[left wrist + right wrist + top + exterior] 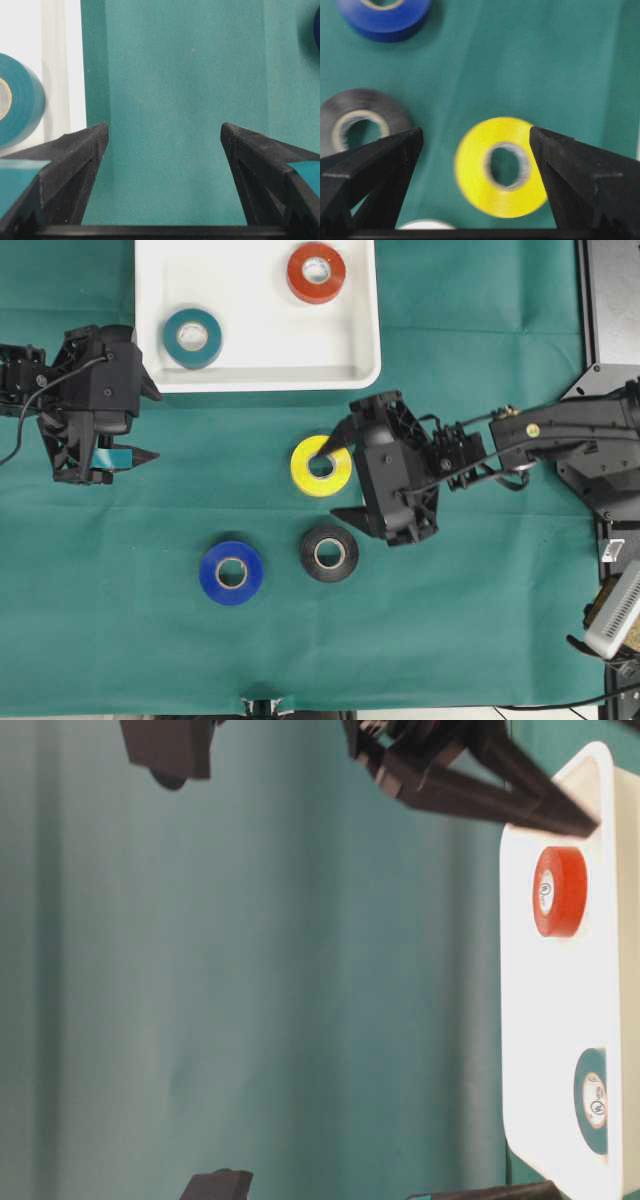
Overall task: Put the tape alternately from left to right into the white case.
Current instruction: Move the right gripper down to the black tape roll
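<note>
Green cloth covered the tabletop (480,620); the right gripper (476,137) hung with fingers spread wide and empty, the yellow roll (501,166) lying between and just past their tips; the black roll (357,120) lay beside the left finger, the blue roll (382,17) beyond; lowering and closing looked next; farther off, the white case (255,375) held teal (192,337) and red-orange (316,272); the left gripper (160,137) gaped empty beside it; a white sliver under the right fingers was cut off.

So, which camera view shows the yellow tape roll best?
The right wrist view: the yellow tape roll lies whole between the open fingers, slightly blurred. Overhead, the right gripper covers part of it. The table-level and left wrist views do not show it.
</note>
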